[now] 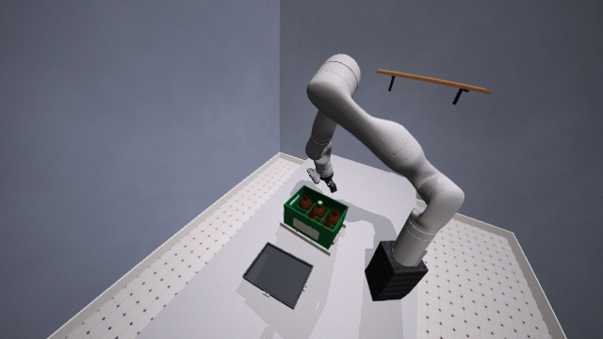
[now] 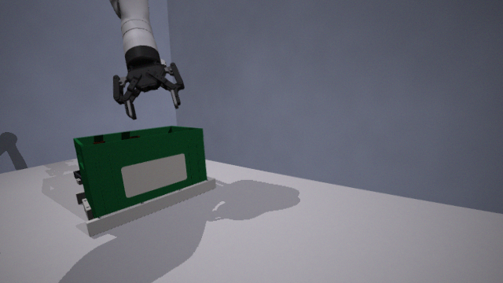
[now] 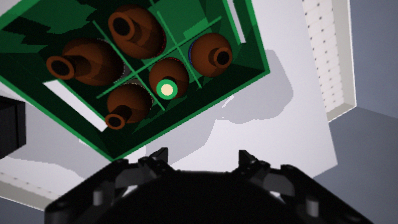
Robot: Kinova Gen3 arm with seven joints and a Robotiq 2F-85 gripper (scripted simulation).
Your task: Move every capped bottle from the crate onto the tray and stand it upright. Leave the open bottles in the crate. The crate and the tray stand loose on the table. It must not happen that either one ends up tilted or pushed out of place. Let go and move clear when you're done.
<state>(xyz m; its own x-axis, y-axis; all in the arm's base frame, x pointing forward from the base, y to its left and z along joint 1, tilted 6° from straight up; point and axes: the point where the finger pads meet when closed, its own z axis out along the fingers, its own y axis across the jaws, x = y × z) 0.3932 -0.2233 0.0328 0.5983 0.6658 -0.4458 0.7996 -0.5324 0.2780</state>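
Now, by parts:

Claw (image 2: 154, 105): spread wide, holding nothing; hangs above the crate, over its far edge, fingers pointing down with a slight tilt.

Crate (image 2: 141, 157): green, divided into cells, resting on the table (image 2: 314, 236) against a pale strip along its front; five brown bottles inside.

Capped bottle (image 3: 166, 89): only one seen with a cap, green with a pale centre; stands in a middle cell on the side nearest the claw, seen from the wrist.

Open bottles: four, mouths dark and bare; one in the corner cell (image 3: 212, 53) just beside the capped one, one (image 3: 134, 31) behind it, one in the other corner beside it, one in a corner of the far row.

Tray (image 1: 278, 274): dark, flat, lying on the table in front of the crate and apart from it; nothing on it.

Step in hand: approach to the first pick, judging by the bare tray and the idle claw.

Next move: shift inward until centred over the green cap, then straight down with fingers astride the neck; tight room between cell walls and neighbouring necks, so likely little margin for drift.

Risk: crate loose, so a nudge on its wall could slide it.
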